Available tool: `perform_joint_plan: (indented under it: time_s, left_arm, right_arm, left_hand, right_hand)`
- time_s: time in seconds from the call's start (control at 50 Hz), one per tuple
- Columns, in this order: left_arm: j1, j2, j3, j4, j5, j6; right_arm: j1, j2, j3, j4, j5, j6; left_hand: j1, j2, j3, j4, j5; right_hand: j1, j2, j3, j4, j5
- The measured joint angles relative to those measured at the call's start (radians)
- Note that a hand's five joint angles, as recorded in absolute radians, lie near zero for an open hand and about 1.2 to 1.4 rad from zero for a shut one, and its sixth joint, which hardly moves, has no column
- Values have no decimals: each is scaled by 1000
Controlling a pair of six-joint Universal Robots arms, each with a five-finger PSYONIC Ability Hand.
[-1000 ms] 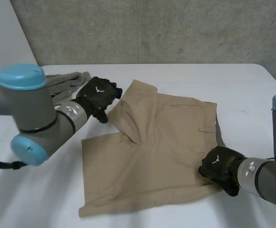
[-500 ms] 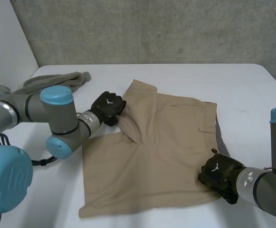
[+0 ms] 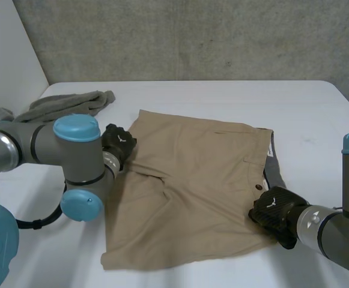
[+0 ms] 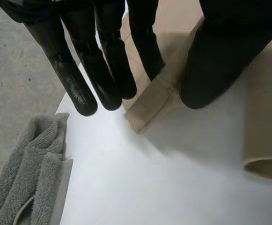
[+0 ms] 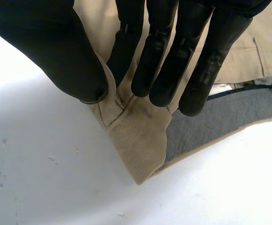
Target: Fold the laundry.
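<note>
Grey concrete wall (image 3: 192, 36) backs a white surface (image 3: 222, 96), and on it, near the middle, lie tan shorts (image 3: 192, 186), spread mostly flat with the waistband toward the robot's right and the leg hems toward its left. A crease runs across the cloth from the left edge toward the middle.

At the near right corner of the shorts the right hand (image 3: 273, 213) rests on the waistband. In its wrist view the right hand (image 5: 164, 47) has its thumb and fingers (image 5: 150, 65) closed in a pinch on that corner of the shorts (image 5: 136, 126), which is bunched between them; the grey inner lining (image 5: 210, 122) shows just beside the fingertips.

At the far left edge the left hand (image 3: 117, 144) sits on a leg hem. In its own view the left hand (image 4: 103, 70) holds its fingers straight, pinching the hem corner (image 4: 150, 105) against the thumb (image 4: 215, 61), with the corner raised off the surface and casting a shadow.

The left arm's blue-capped joints (image 3: 78, 129) stand just beside the shorts' left edge and hide part of it. A grey towel (image 3: 72, 103) lies crumpled at the far left of the surface, behind that arm and apart from the shorts; it also shows beyond the left fingertips (image 4: 28, 173).
</note>
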Motion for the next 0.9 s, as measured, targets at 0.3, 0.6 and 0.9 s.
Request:
perform_joint_plan:
  time_s: [0.3,0.6,0.9]
  left_arm:
    - [-6,363,-271,-18,-20,-276]
    - [-33,747,-706,-290,136,-435]
    - [-60,650,-785,-252,143,-496]
  right_arm:
    - [-2,-17,-13,-53,1,66]
    - [-3,-19,-16,-79,2,92]
    - [-4,-57,-10,-100,4,148]
  left_hand:
    - [-720,-723,-714,-735,-718]
    - [-698,-703,-698,-702,-678]
    - [-484,-506,-508,-509,-492]
  right_hand:
    - [0,0,0,0,0]
    - [0,0,0,0,0]
    - [0,0,0,0,0]
